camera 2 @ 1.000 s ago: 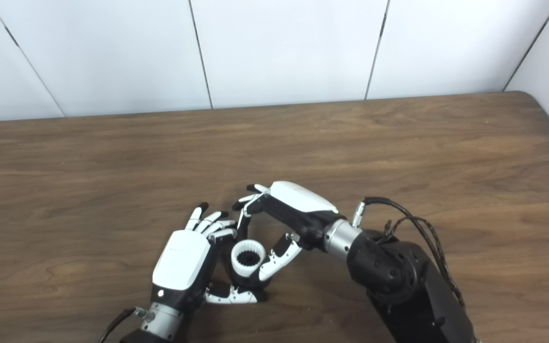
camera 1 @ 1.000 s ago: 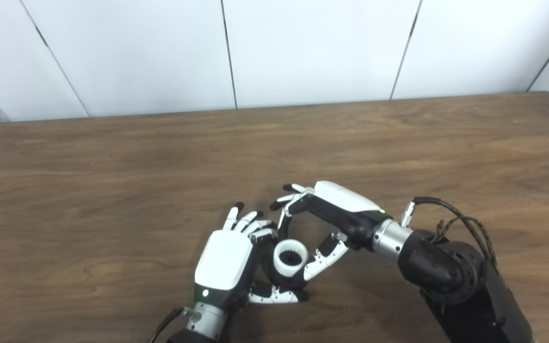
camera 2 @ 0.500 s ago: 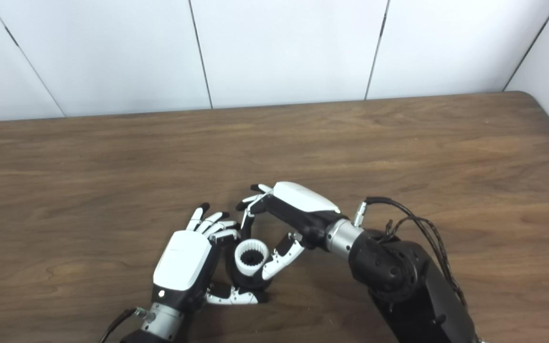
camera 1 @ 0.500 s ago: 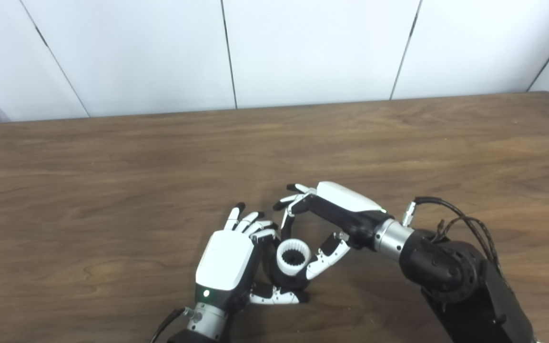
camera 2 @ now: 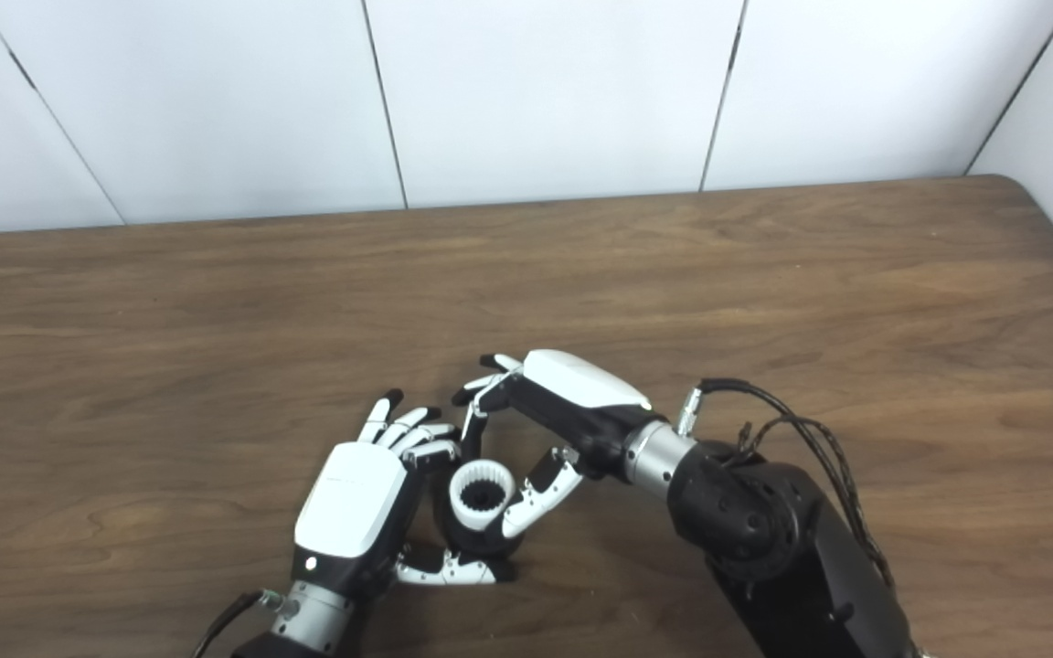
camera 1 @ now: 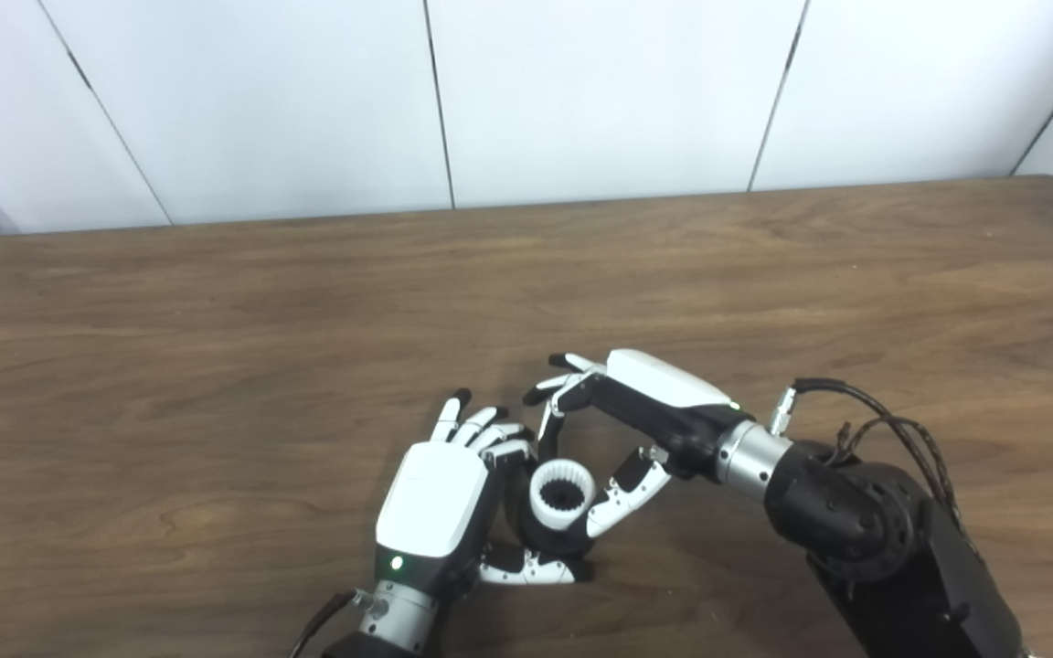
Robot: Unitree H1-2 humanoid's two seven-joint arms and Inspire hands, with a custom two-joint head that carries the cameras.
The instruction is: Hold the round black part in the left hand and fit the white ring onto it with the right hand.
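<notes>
A white ring [camera 1: 561, 493] with a toothed inner bore sits on top of the round black part [camera 1: 547, 542], near the table's front edge. My left hand [camera 1: 440, 498] wraps the black part from the left, its thumb lying under the part's near side. My right hand [camera 1: 645, 407] reaches in from the right. Its thumb presses the ring's right side, and one finger curls down to the ring's far side. Most of the black part is hidden by the ring and both hands.
The brown wooden table [camera 1: 216, 320] stretches wide to the left, right and back. White wall panels [camera 1: 600, 91] stand behind its far edge. Black cables [camera 1: 892, 425] loop off my right wrist above the forearm.
Almost nothing differs. The ring and my right hand have edged a few pixels to the right, and both grips look the same.
</notes>
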